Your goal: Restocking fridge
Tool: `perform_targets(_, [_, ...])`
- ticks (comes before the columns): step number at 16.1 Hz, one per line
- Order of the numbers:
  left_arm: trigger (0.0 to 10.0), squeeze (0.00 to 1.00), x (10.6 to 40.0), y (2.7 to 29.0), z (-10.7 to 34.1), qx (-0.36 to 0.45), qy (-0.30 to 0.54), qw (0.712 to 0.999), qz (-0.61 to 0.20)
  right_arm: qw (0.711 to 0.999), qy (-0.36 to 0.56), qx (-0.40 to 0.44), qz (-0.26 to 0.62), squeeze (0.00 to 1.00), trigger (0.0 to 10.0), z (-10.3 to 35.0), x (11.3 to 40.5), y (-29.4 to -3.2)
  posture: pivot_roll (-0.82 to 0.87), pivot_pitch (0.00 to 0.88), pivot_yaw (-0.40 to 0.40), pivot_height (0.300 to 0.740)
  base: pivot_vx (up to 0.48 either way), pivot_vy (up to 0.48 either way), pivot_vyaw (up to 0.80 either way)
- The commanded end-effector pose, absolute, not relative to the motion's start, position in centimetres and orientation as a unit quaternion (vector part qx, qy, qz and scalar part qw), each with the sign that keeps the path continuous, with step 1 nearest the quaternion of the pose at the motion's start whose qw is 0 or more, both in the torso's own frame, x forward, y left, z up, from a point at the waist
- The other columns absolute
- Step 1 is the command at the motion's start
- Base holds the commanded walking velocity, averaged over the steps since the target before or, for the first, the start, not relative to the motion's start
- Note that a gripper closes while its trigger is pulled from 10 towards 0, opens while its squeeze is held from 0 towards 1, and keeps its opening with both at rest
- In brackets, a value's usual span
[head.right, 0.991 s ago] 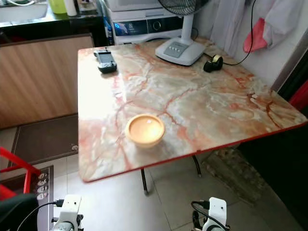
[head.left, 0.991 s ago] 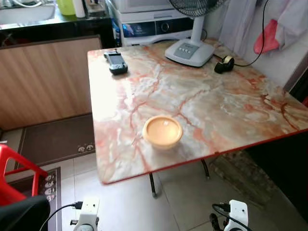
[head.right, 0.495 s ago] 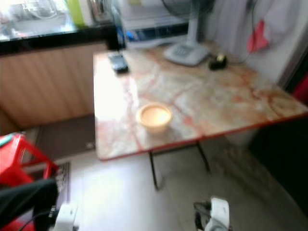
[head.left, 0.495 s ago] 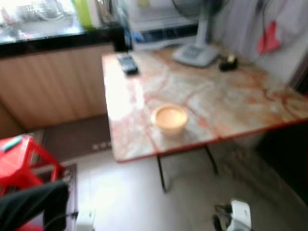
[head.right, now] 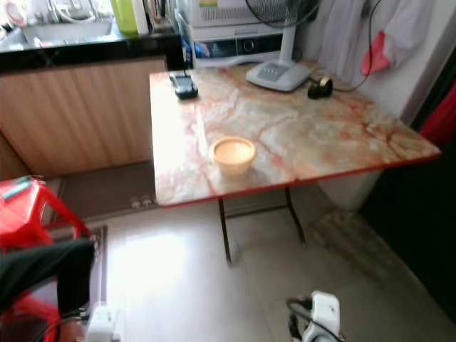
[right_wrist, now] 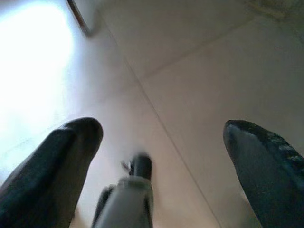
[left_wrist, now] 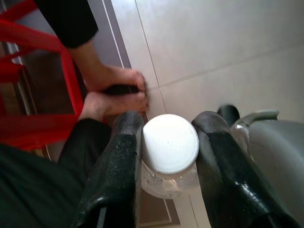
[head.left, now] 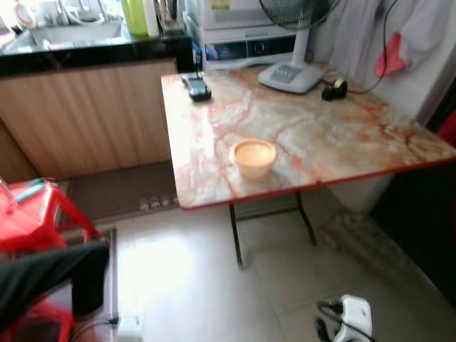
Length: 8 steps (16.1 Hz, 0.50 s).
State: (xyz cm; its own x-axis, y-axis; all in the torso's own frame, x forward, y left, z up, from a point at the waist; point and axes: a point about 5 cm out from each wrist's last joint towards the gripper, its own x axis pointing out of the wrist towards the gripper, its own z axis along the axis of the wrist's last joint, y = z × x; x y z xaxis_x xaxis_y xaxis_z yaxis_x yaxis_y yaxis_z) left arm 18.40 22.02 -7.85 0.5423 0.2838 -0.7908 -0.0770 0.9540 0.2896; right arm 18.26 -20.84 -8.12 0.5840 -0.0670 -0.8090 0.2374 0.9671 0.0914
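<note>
Backing off has widened the head view: more floor (head.left: 214, 285) shows before the marble-patterned table (head.left: 342, 135). An orange bowl (head.left: 254, 156) sits near its front edge, a fan base (head.left: 291, 75) at the far edge. Left gripper (left_wrist: 166, 142) grips a white-lidded jar (left_wrist: 170, 145) low over tiles. Right gripper (right_wrist: 161, 137) hangs with fingers spread apart.

The table (head.left: 342, 135) sits farther off since the camera backed away.
</note>
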Motion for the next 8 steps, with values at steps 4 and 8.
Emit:
perform_targets(4, [10.0,0.00,18.06,22.53,-7.93,0.104,0.476,0.866,0.114,0.885,0.448,0.091,-0.087,0.00,10.0,-7.97,18.57,-20.91,0.09,0.021,-0.055,0.740,0.000,0.000,0.00])
perform_targets(8, [10.0,0.00,17.96,22.82,-7.93,0.110,0.480,0.863,0.111,0.883,0.456,0.085,-0.079,0.00,10.0,-8.01,18.56,-20.83,0.09,0.024,-0.052,0.740,0.000,0.000,-0.73])
